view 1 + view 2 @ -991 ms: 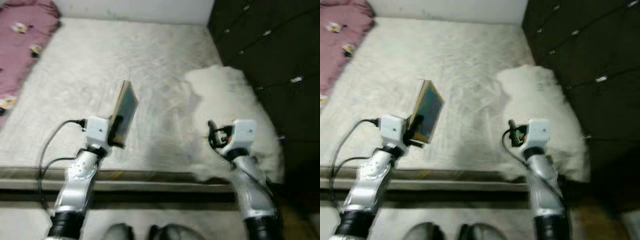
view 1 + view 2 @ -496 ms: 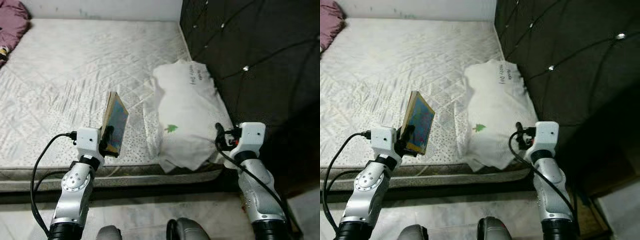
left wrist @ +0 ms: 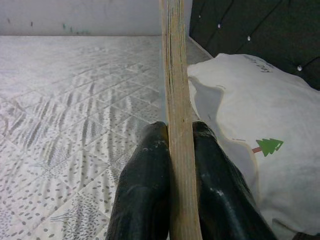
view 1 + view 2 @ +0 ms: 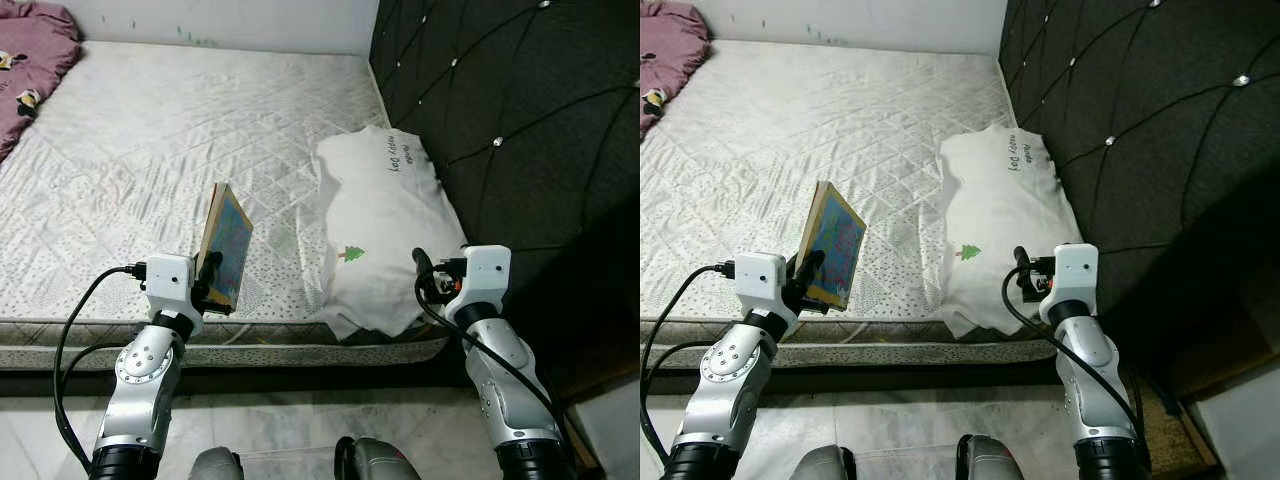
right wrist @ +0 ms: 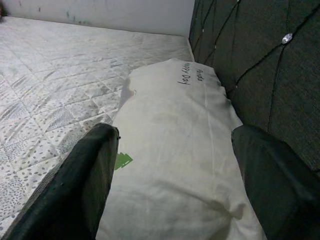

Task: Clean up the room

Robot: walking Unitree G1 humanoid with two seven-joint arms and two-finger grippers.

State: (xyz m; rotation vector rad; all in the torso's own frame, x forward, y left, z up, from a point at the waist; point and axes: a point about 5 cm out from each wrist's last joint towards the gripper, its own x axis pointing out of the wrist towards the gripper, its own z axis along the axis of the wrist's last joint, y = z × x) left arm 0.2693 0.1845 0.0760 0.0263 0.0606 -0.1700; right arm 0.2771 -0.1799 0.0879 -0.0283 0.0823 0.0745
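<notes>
Camera has swung back left a bit since half a second ago, nothing placed yet: left gripper (image 4: 207,283) still pinches the book (image 4: 226,245) upright over the mattress (image 4: 150,150) edge, right gripper (image 5: 172,185) spread, empty, facing the pillow (image 4: 385,235).

You are looking at a home bedroom: a bare white quilted mattress (image 4: 180,150) lies against a black tufted headboard with shiny studs (image 4: 500,110), a white pillow with a small green tree print (image 4: 385,230) lies by it, and a crumpled mauve blanket (image 4: 30,50) sits at the far corner.
</notes>
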